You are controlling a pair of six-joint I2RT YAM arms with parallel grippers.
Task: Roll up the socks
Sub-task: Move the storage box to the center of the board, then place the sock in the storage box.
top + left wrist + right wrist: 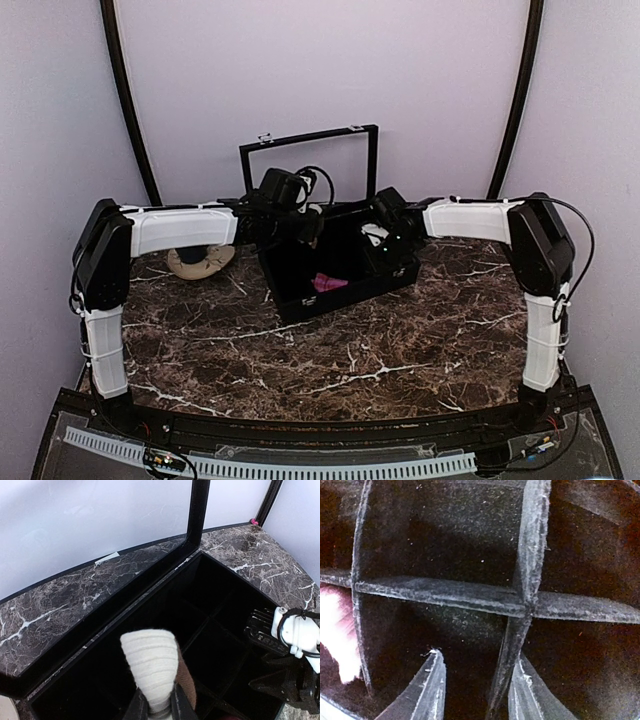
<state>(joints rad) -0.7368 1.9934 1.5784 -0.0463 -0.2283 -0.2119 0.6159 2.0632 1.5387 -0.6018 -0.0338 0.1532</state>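
A cream sock [150,665], black case [345,298], seemingly magenta sock [329,283].

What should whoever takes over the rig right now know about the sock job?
Left gripper: shut on the rolled cream sock, held over the open black case.
Right gripper: open and empty, low over the case's dividers.
Pink sock: lying inside the case; whether it is rolled cannot be told.
Done: cream sock looks rolled.
Left: probably set it in the case, release, then check the pink one.
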